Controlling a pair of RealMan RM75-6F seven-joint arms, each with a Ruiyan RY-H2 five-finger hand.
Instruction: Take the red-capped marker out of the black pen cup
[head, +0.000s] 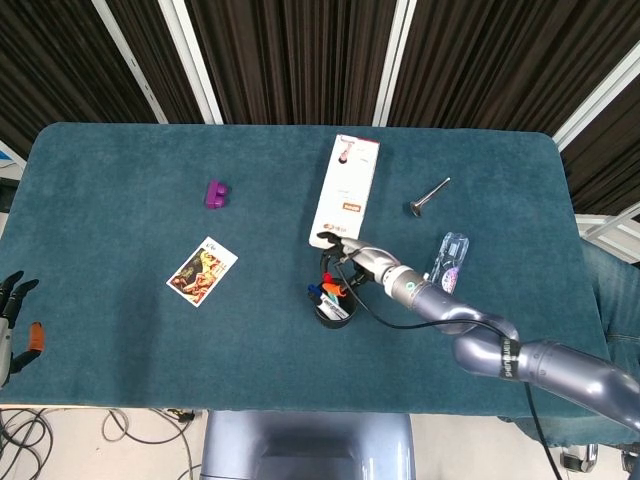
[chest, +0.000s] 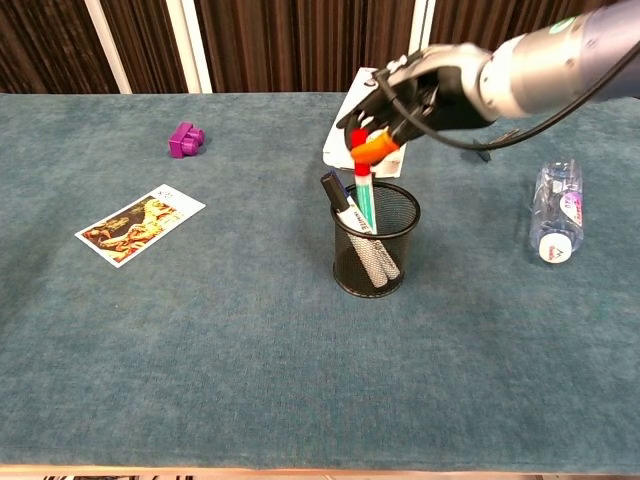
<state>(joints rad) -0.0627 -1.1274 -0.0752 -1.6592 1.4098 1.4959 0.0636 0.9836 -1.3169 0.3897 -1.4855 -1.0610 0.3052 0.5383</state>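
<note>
A black mesh pen cup (chest: 376, 245) (head: 335, 309) stands near the table's middle with markers leaning in it. My right hand (chest: 405, 105) (head: 352, 259) hovers just above its rim and pinches the red-capped marker (chest: 362, 182) by its top. The marker stands nearly upright, raised, its lower end still inside the cup. A black-capped marker (chest: 340, 202) leans at the cup's left rim. My left hand (head: 12, 310) hovers over the table's left end with its fingers apart, holding nothing; only the head view shows it.
A white box (chest: 360, 100) (head: 346, 190) lies just behind the cup. A plastic bottle (chest: 556, 208) lies at the right, a picture card (chest: 139, 222) at the left, a purple block (chest: 185, 139) behind it. A metal tool (head: 427, 196) lies far right.
</note>
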